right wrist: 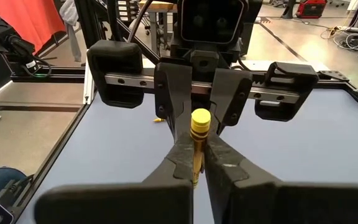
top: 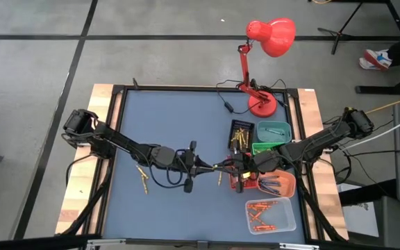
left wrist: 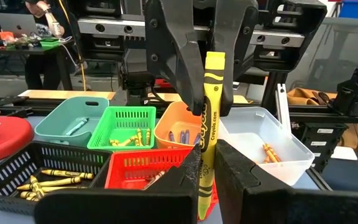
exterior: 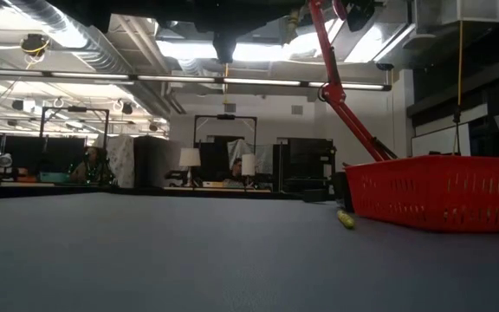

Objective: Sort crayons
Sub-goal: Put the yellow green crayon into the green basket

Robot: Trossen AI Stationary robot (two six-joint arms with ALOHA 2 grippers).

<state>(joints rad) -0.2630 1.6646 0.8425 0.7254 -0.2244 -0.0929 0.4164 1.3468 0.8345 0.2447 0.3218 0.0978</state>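
Left tool (left wrist: 205, 171) gripping yellow crayon (left wrist: 209, 112) (held upright), right tool (left wrist: 194, 68) clamped on its other end, arms meeting mid-table.

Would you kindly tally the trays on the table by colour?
Teal tray: 1
Green tray: 1
Orange tray: 1
Clear tray: 1
Black tray: 1
Red tray: 1
Total: 6 trays
Left gripper and right gripper both grip one crayon.

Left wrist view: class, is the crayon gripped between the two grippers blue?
No. The crayon held between the left gripper and the right gripper is yellow with black print.
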